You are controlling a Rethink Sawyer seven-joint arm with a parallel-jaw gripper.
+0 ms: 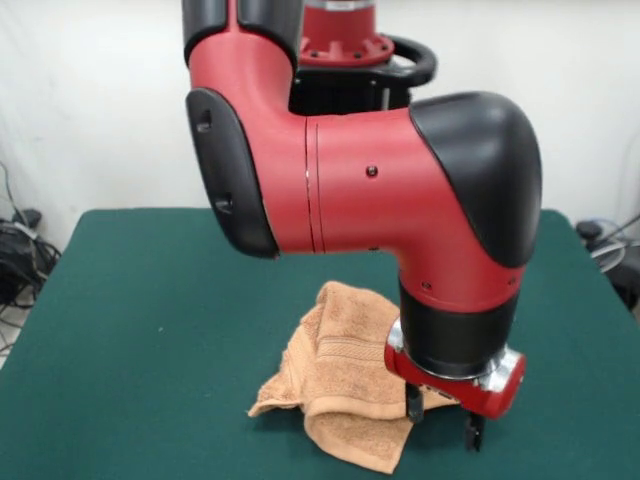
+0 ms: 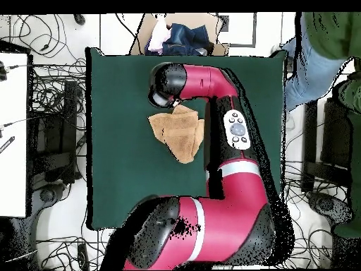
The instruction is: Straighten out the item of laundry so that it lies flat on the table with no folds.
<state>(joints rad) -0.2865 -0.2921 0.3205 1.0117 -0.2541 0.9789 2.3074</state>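
Observation:
The orange-tan towel (image 1: 340,385) lies crumpled on the green table (image 1: 140,330) near its front edge, folded over itself with a band stripe showing. My gripper (image 1: 444,420) hangs just above the table at the towel's right edge. Its fingers (image 1: 413,403) stand apart, with a bit of the towel's edge between them. In the overhead view the towel (image 2: 180,133) lies bunched at the table's (image 2: 120,141) middle, partly under the arm's wrist (image 2: 166,83), which hides the gripper.
The arm's big red elbow (image 1: 380,180) fills the middle of the front view. A cardboard box with clothes (image 2: 180,35) stands past the table's far edge in the overhead view. A person (image 2: 321,53) stands at the top right corner.

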